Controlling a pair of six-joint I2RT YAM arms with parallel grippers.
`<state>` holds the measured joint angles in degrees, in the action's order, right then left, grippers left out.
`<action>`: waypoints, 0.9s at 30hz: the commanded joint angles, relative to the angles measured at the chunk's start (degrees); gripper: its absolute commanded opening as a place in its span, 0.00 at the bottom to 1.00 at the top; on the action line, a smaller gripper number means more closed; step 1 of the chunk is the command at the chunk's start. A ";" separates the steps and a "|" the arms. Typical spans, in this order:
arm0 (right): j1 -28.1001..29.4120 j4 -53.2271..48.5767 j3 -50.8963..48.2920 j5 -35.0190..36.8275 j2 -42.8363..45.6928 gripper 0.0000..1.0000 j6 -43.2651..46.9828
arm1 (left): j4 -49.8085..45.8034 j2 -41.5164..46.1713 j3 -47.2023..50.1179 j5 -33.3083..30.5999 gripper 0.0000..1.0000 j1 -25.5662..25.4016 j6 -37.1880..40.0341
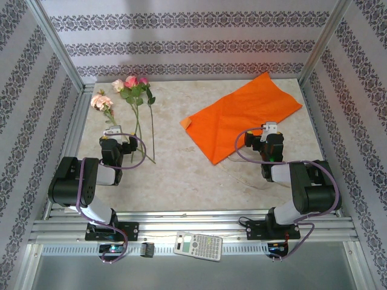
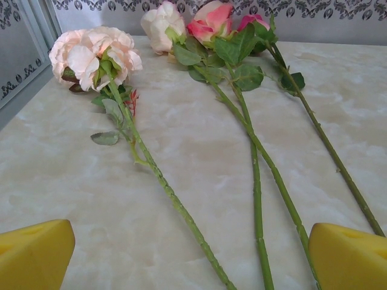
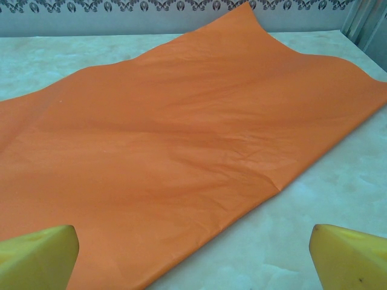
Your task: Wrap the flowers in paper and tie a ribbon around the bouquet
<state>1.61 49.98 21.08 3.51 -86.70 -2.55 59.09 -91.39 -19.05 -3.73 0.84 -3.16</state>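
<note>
Left jaws: spread wide, nothing between the yellow pads (image 2: 36,254). You are low over the table (image 1: 181,175), looking up the stems.
Right jaws: also spread wide and empty, with the paper (image 3: 181,133) lying flat just beyond the pads.

Position check, all relative to the paper:
- The flowers (image 2: 208,21) lie well apart from it, toward your left arm (image 1: 81,181). The stems are fanned, and the heads point away from the arm bases.
- The ribbon is too close to the table's colour for me to place (do not assume it is within reach).
- The calculator (image 1: 198,246) sits on the frame rail on the near side of the paper, off the work surface.

Nothing lies between the flowers and the paper, so that path looks free. Wrapping has not begun.

Risks as I judge them:
- The stems are thin and splayed, so one pinch may catch a single stem and leave the others behind.
- The sheet is thin and lies flat, so a pinch from above may crumple or tear it, or push it along.
- The purple cable (image 1: 236,148) on your right arm loops over the paper's near edge and could drag the sheet if you swing.
</note>
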 commanded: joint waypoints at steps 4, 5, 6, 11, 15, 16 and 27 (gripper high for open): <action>-0.48 1.95 0.60 -0.57 0.25 0.98 1.19 | -0.14 0.51 -0.44 -0.76 0.99 -0.20 0.61; -0.02 2.81 0.15 0.56 0.50 0.98 1.25 | 1.79 0.41 0.39 -0.64 0.99 -0.23 0.77; 0.55 3.10 -0.30 1.92 1.20 0.98 1.64 | 3.85 0.36 1.36 -0.62 0.99 -0.22 0.91; 6.24 -6.82 0.92 13.65 14.39 0.98 4.98 | -2.60 12.17 3.11 -7.86 0.99 -4.00 3.68; 11.47 -20.37 12.52 24.41 25.24 0.98 2.67 | -17.88 26.27 -4.32 -15.85 0.99 -9.63 3.50; 11.37 -28.38 18.21 24.69 25.78 0.98 -2.83 | -25.04 28.61 -8.55 -21.15 0.99 -11.55 -1.01; 14.67 -76.51 53.85 3.70 2.33 0.84 -26.45 | -72.63 6.87 -45.37 17.73 0.94 -13.32 -44.54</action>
<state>11.14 -6.04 70.15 12.45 -76.05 -27.88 5.26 -75.05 -61.52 1.32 -7.99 -37.36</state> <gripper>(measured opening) 0.889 0.981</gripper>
